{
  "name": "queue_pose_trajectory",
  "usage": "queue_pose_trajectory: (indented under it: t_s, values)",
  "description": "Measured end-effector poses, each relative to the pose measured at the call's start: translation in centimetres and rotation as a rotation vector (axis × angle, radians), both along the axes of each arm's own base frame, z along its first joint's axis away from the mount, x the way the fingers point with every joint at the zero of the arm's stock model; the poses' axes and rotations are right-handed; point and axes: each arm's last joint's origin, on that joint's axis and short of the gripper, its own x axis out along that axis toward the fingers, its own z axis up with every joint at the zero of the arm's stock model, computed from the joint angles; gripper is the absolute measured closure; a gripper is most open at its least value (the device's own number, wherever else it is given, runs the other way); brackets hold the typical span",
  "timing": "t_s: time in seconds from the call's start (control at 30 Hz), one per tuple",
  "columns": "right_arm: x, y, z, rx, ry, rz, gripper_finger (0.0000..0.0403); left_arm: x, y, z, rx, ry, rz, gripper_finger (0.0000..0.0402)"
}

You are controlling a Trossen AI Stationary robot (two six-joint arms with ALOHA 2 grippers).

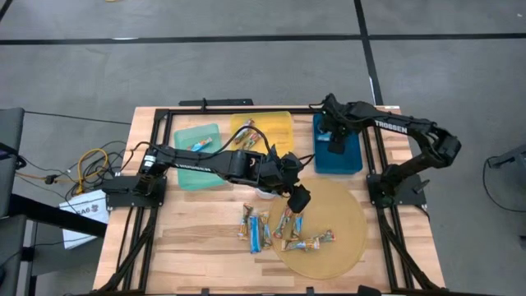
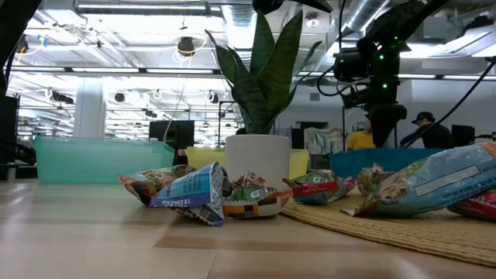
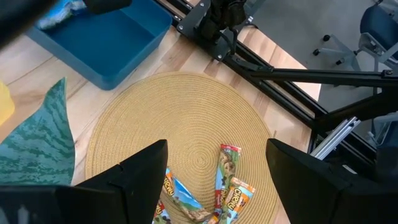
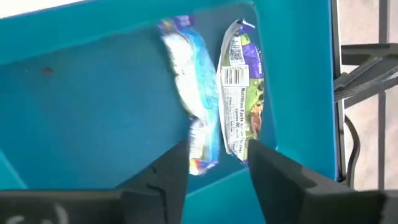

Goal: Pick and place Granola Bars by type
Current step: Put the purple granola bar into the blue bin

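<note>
the right gripper (image 4: 214, 171) hangs over the blue bin (image 1: 349, 156) at the worktop's far right, fingers apart, a blue-wrapped bar (image 4: 193, 93) lying loose in the bin beside a purple-wrapped bar (image 4: 241, 93). it should lift straight up so neither finger drags a wrapper out. the left gripper (image 3: 214, 180), fingers wide apart and empty, hovers over the round woven mat (image 3: 186, 124), where more granola bars (image 1: 283, 230) lie clustered toward the near edge; it should single out one bar.
</note>
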Motion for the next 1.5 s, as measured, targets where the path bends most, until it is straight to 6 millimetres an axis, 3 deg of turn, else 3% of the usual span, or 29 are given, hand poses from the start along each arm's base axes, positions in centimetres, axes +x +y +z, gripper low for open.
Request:
queue_pose_trajectory:
  t_s: [0.33,0.57,0.77,0.97,1.2,1.5]
  values:
    - [-0.2,1.6,1.5,0.003,-0.064,-0.024,0.0196,-0.3,-1.6,0.0,0.008,0.000,-0.042,0.0136]
    - [-1.2,4.1,4.3,0.078,-0.279,-0.069,0.0199,-0.8,-3.2,-0.3,-0.040,0.039,-0.093,0.0136]
    - [-2.5,6.7,7.0,0.191,-0.518,-0.165,0.0206,-2.1,-5.0,-1.1,-0.092,0.170,-0.155,0.0136]
    - [-3.6,9.7,9.3,0.399,-0.738,-0.274,0.0206,-3.8,-6.5,-2.0,-0.185,0.324,-0.019,0.0136]
    - [-4.6,12.4,11.3,0.501,-0.899,-0.211,0.0208,-5.2,-9.4,-3.6,-0.259,0.359,0.246,0.0136]
    - [-5.7,15.0,13.5,0.571,-1.076,-0.013,0.0209,-3.9,-12.3,-9.9,-0.364,0.490,0.521,0.0136]
